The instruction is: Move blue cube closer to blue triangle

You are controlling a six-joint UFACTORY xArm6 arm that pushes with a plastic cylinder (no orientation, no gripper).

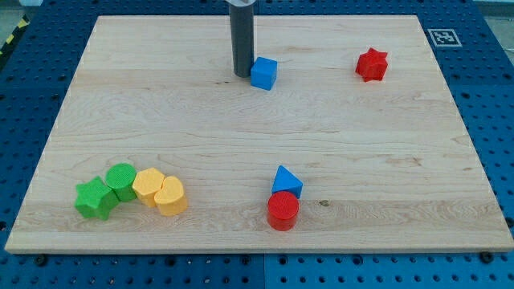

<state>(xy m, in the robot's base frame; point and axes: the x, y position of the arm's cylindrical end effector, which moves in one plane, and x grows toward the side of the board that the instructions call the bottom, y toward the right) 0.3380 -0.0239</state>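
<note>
Near the top centre of the frame, blue cube (263, 73): small, bright, sharp-edged, sitting flat on wooden board (161, 120). My tip (242, 75) just to its left, touching or nearly so. No jaws on this rod, nothing grasped. Well below, at bottom centre, blue triangle (286, 181) pressed against red cylinder (283, 211).

A pale wooden table (241, 136) fills most of the view, grain running side to side under even light. Around it sits a blue perforated base (494, 120). At the view's top right corner, a black-and-white marker tag (442, 36); top left, a yellow-black striped edge (10, 40).
</note>
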